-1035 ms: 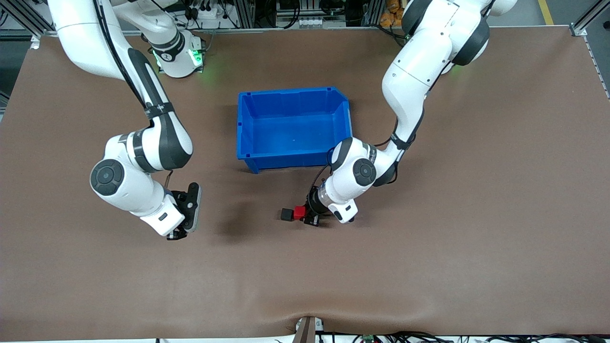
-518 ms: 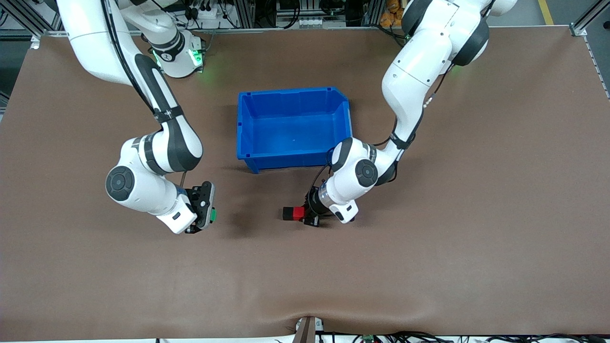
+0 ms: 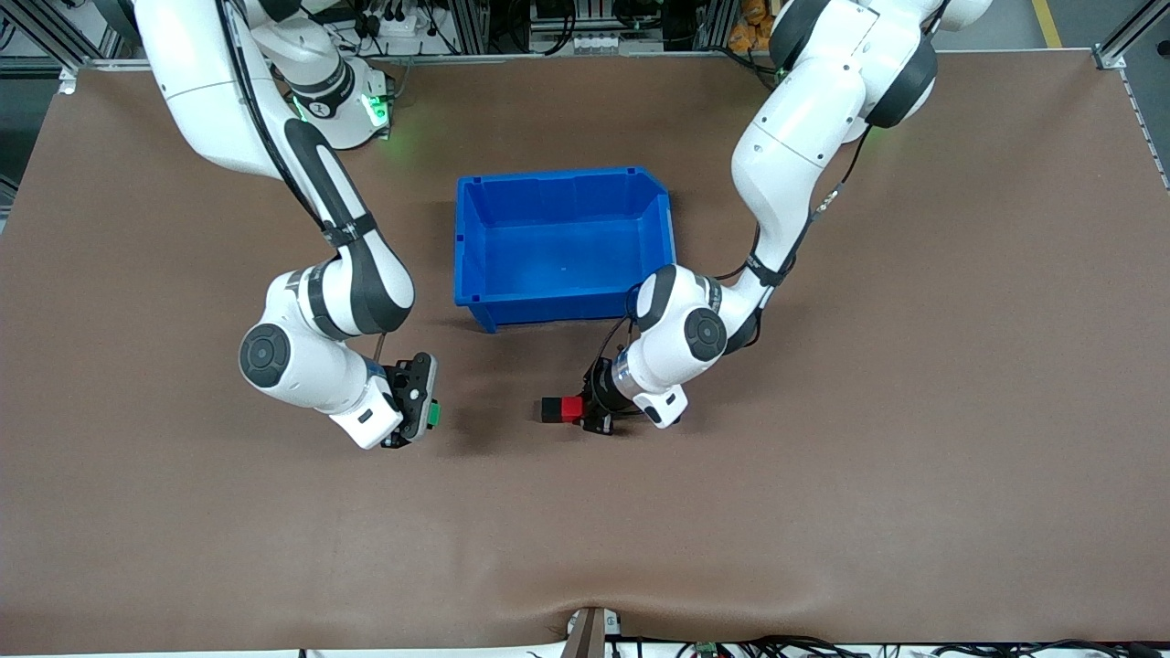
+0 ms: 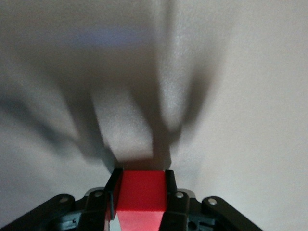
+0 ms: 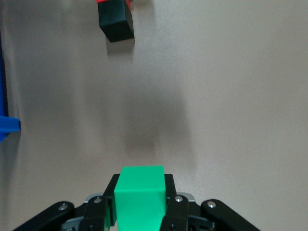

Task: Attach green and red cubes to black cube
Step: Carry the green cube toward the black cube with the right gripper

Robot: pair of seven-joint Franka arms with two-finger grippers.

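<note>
My left gripper (image 3: 579,410) is shut on the red cube (image 3: 573,408), low over the table, nearer to the front camera than the blue bin. The black cube (image 3: 551,409) touches the red cube's free face, on the side toward the right arm. In the left wrist view the red cube (image 4: 141,190) fills the gap between the fingers and hides the black cube. My right gripper (image 3: 428,415) is shut on the green cube (image 3: 434,414), low over the table and apart from the black cube. In the right wrist view the green cube (image 5: 140,197) faces the black cube (image 5: 116,23).
The blue bin (image 3: 548,306) stands open and empty at the table's middle, farther from the front camera than the cubes. Its edge (image 5: 8,124) shows in the right wrist view. Bare brown table lies between the green and black cubes.
My right arm has moved toward the black cube with the green cube in its gripper. My left gripper with the red and black cubes has stayed in place.
</note>
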